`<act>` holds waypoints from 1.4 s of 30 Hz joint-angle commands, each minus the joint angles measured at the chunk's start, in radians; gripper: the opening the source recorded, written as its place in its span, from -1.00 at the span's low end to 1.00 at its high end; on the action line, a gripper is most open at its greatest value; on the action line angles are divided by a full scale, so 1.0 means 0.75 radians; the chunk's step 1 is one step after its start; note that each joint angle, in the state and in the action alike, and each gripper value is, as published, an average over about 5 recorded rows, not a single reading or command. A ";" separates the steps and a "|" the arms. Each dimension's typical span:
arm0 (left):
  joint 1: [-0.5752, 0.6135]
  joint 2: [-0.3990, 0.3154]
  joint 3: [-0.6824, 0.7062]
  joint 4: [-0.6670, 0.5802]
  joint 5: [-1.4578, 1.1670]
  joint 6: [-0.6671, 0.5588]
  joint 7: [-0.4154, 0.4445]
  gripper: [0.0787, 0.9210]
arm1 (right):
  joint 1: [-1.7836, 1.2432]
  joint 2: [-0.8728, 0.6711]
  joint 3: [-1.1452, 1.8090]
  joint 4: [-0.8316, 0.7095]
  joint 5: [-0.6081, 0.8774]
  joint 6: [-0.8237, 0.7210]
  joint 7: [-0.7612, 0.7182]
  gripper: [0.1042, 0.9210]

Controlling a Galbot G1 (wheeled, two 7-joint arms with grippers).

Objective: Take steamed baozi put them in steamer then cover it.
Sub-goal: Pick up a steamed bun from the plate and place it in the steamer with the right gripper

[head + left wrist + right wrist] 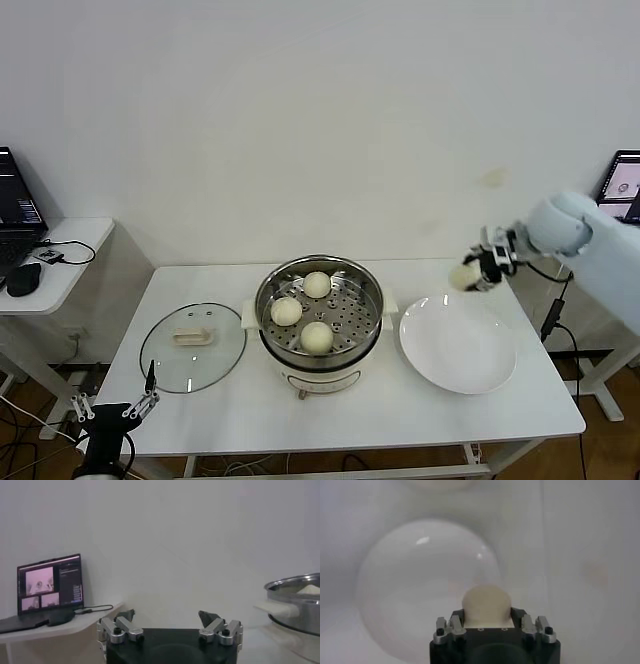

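My right gripper (472, 276) hangs above the far edge of the white plate (458, 350), shut on a cream-white steamed baozi (463, 277). In the right wrist view that baozi (487, 604) fills the gap between the jaws, with the plate (415, 580) below it. Three more baozi (317, 285) (286, 311) (317, 337) lie on the perforated tray of the steamer (372, 292) at the table's middle. The glass cover (218, 362) lies flat on the table left of the steamer. My left gripper (113, 401) is parked open at the table's front left corner, holding nothing (167, 616).
A side desk (70, 270) with a laptop (49, 587) and a mouse stands to the left of the table. Another screen (622, 180) shows at the far right. The steamer's rim (295, 587) appears in the left wrist view.
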 commanded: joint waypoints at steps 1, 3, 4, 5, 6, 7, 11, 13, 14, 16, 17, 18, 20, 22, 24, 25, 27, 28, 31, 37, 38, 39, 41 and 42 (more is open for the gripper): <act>0.004 -0.004 -0.002 -0.008 0.001 0.001 -0.001 0.77 | 0.417 0.178 -0.349 0.215 0.458 -0.233 0.140 0.20; 0.005 -0.007 -0.002 -0.010 0.002 0.001 -0.001 0.77 | 0.416 0.237 -0.366 0.233 0.535 -0.280 0.185 0.20; 0.006 -0.009 -0.002 -0.012 0.002 0.001 -0.001 0.77 | 0.410 0.265 -0.374 0.239 0.569 -0.303 0.208 0.20; 0.006 -0.010 -0.003 -0.013 0.002 0.001 -0.001 0.77 | 0.404 0.290 -0.382 0.241 0.593 -0.322 0.226 0.20; 0.006 -0.012 -0.003 -0.015 0.003 0.001 -0.001 0.77 | 0.394 0.314 -0.391 0.242 0.613 -0.339 0.245 0.20; 0.006 -0.015 -0.003 -0.017 0.003 0.001 -0.001 0.77 | 0.381 0.337 -0.401 0.241 0.628 -0.356 0.262 0.20; 0.011 -0.022 -0.009 -0.024 0.004 0.000 -0.001 0.77 | 0.310 0.407 -0.433 0.216 0.648 -0.397 0.313 0.20; 0.015 -0.025 -0.015 -0.027 0.004 -0.001 -0.002 0.77 | 0.260 0.440 -0.439 0.188 0.640 -0.413 0.332 0.20; 0.016 -0.026 -0.018 -0.027 0.004 -0.002 -0.002 0.77 | 0.236 0.455 -0.438 0.173 0.631 -0.420 0.340 0.20; 0.018 -0.028 -0.022 -0.029 0.003 -0.002 -0.002 0.77 | 0.191 0.482 -0.432 0.141 0.610 -0.434 0.355 0.20; 0.019 -0.029 -0.024 -0.030 0.002 -0.002 -0.003 0.77 | 0.174 0.493 -0.430 0.127 0.599 -0.442 0.361 0.20; 0.019 -0.031 -0.025 -0.032 0.002 -0.002 -0.002 0.77 | 0.157 0.504 -0.428 0.115 0.589 -0.449 0.366 0.20; 0.018 -0.035 -0.024 -0.036 0.002 -0.002 -0.002 0.77 | 0.132 0.519 -0.425 0.098 0.571 -0.463 0.373 0.20; 0.016 -0.038 -0.023 -0.037 0.002 -0.001 -0.002 0.77 | 0.108 0.530 -0.420 0.082 0.538 -0.469 0.376 0.20; 0.014 -0.040 -0.021 -0.036 0.002 -0.001 -0.002 0.77 | 0.087 0.538 -0.414 0.065 0.494 -0.470 0.376 0.20; 0.013 -0.040 -0.020 -0.035 0.002 -0.001 -0.002 0.77 | 0.078 0.540 -0.411 0.057 0.474 -0.470 0.376 0.20; 0.012 -0.039 -0.019 -0.033 0.002 -0.002 -0.002 0.77 | 0.064 0.540 -0.408 0.046 0.445 -0.469 0.376 0.20; 0.012 -0.038 -0.019 -0.032 0.002 -0.002 -0.002 0.77 | 0.059 0.538 -0.407 0.043 0.437 -0.469 0.377 0.20; 0.010 -0.039 -0.018 -0.030 0.002 -0.002 -0.002 0.77 | 0.044 0.534 -0.396 0.035 0.419 -0.469 0.380 0.20; 0.007 -0.048 -0.005 -0.041 0.008 0.000 -0.002 0.77 | 0.014 0.535 -0.369 0.005 0.392 -0.468 0.385 0.20; 0.007 -0.049 -0.003 -0.043 0.009 0.000 -0.002 0.77 | 0.009 0.536 -0.364 0.001 0.390 -0.467 0.386 0.20; 0.008 -0.050 -0.003 -0.045 0.010 0.000 -0.002 0.77 | 0.003 0.537 -0.359 -0.003 0.388 -0.466 0.389 0.20; 0.011 -0.051 -0.003 -0.047 0.011 0.000 -0.003 0.77 | -0.008 0.538 -0.347 -0.009 0.380 -0.465 0.396 0.20; 0.013 -0.051 -0.003 -0.048 0.012 0.000 -0.003 0.77 | -0.012 0.537 -0.340 -0.011 0.373 -0.463 0.400 0.20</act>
